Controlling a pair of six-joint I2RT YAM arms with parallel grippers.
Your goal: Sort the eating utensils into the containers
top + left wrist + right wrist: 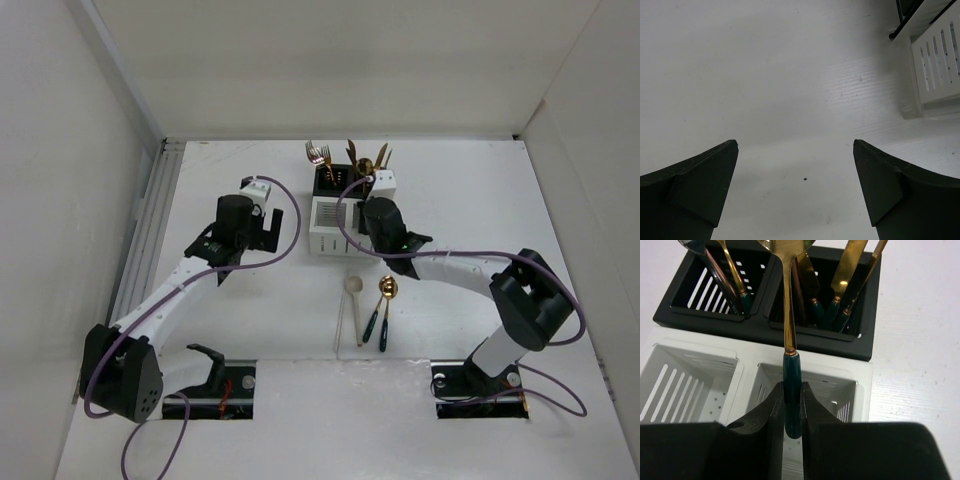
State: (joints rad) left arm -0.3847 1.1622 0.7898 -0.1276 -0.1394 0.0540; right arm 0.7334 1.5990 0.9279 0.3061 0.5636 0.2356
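My right gripper (791, 388) is shut on the dark green handle of a gold utensil (788, 300). It holds the utensil upright over the right compartment of the white slotted container (747, 369), head up and cut off by the frame. Behind stands the black container (762, 322), with a copper utensil and a gold green-handled one in its left compartment and gold green-handled ones (842, 295) in its right. From above, the right gripper (360, 207) hangs over the white container (325, 228). My left gripper (795, 145) is open over bare table, left of both containers (268, 228).
On the table in front of the containers lie a cream spoon (353, 292), a gold spoon with a dark handle (386, 295) and another dark-handled utensil (370, 325). White walls enclose the table. In the left wrist view the white container's slotted side (937, 62) shows at upper right.
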